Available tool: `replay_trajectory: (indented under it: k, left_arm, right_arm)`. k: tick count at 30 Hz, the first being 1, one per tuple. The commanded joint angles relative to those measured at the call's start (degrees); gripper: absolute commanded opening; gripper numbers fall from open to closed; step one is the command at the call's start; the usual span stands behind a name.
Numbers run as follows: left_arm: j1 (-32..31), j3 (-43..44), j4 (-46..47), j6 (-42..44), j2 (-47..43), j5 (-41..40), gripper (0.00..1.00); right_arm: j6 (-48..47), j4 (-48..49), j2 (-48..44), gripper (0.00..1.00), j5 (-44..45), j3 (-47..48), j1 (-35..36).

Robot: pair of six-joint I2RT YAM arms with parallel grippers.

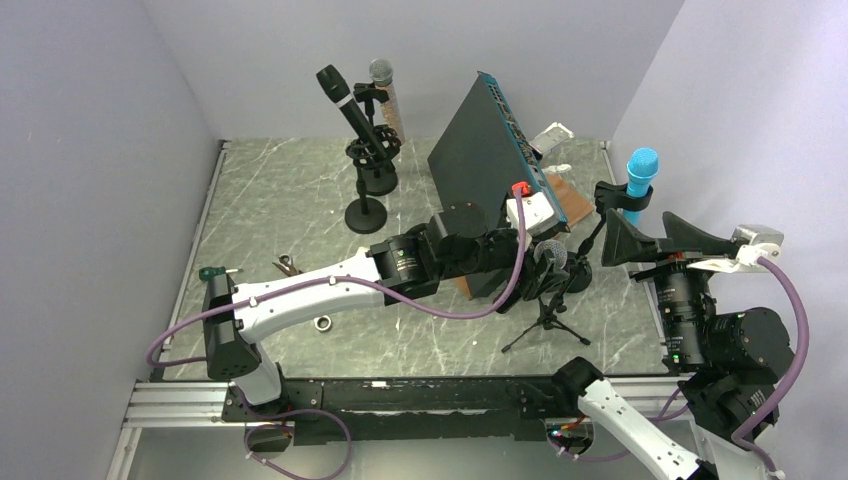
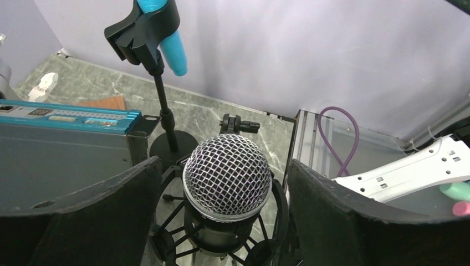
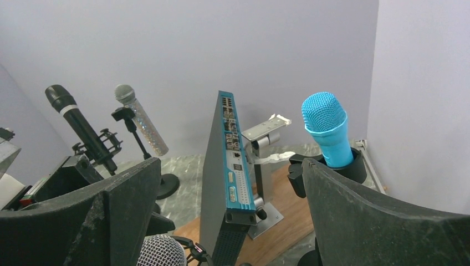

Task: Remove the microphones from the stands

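Both gape wide: the left hand (image 2: pixel 224 165) straddles the mesh-headed microphone (image 2: pixel 227 176) without touching, the right hand (image 3: pixel 230 163) holds nothing.

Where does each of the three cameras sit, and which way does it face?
Top external: high behind the bases, looking down at the table; both arms show, the left tool around the silver microphone.
Left wrist: on the left arm, looking past its open fingers at that microphone and the blue microphone.
Right wrist: on the right arm, facing the back wall between its open fingers.
Shared by both wrist views: blue microphone, network switch.
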Motion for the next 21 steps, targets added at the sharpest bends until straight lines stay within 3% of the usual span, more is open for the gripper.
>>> replay_trajectory:
  k: [1,12,21]
  left_arm:
    - [-0.41,2.14,0.46,-0.47,-0.07,-2.91,0.78]
    - [-0.41,8.52,-5.63,1.62,2.17,-2.35,0.40]
    - [-0.41,15.08,-8.49,3.46,2.79,0.78,0.21]
  right_arm:
    - [-0.64,2.36,-1.39,1.00,-1.93,-1.06,0.05]
    - [-0.88,3.07,-1.84,1.00,-2.00,-1.67,0.06]
    - [-0.94,3.22,-1.51,1.00,-1.60,-2.24,0.08]
